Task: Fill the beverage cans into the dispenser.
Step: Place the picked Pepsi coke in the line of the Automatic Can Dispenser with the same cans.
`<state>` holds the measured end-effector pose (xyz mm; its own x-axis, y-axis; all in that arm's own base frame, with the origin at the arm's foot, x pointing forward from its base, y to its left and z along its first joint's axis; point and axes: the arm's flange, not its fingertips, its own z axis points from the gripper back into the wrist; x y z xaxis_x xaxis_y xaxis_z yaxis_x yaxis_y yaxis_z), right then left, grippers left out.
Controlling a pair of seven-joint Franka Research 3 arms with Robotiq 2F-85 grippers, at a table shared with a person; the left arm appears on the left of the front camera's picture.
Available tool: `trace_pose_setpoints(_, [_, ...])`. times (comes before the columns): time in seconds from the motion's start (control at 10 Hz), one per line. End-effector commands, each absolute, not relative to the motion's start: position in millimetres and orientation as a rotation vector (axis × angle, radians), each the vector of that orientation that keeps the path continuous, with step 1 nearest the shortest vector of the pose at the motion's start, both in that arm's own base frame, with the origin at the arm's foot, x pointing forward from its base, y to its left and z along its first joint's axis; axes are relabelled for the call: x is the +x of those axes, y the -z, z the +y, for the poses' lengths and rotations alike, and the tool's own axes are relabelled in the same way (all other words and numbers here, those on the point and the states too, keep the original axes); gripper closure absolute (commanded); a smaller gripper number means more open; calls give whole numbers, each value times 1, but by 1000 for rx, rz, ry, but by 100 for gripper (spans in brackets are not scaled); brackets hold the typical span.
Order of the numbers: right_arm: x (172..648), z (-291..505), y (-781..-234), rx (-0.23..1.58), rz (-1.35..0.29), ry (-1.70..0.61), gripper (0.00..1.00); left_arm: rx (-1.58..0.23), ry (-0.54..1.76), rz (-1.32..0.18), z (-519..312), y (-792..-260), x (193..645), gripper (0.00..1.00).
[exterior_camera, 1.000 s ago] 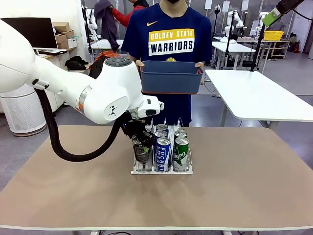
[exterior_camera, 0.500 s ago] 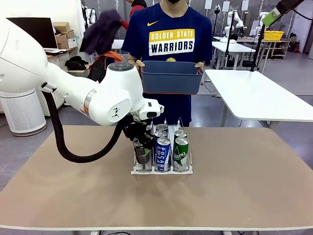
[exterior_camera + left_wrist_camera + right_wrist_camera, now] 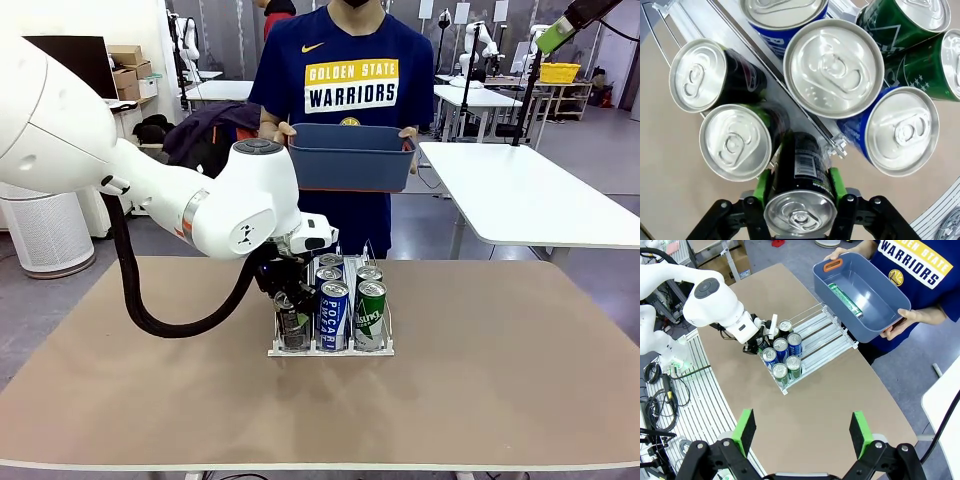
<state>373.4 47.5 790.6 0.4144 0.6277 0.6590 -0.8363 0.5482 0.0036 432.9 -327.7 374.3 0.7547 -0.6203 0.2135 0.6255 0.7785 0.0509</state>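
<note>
Left gripper clamps black can at dispenser left lane, front end. Seat it upright between dividers, then release. Right gripper wide, empty, high.

black can: black and green, silver top
middle cans: blue, white lettering
right cans: green, white script
rack: clear, white
bin: dark blue
handle: orange
table: tan
</note>
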Motion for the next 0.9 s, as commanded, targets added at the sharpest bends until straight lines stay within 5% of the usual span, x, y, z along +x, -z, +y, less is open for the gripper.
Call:
trace_pose_setpoints(0.0, [373,48,-790,360,-656,-945,0,-45,684,-192,-330,-378,436,42])
trace_pose_setpoints(0.8, [373,48,-790,360,-656,-945,0,-24,680,-224,-328,-374,433,42])
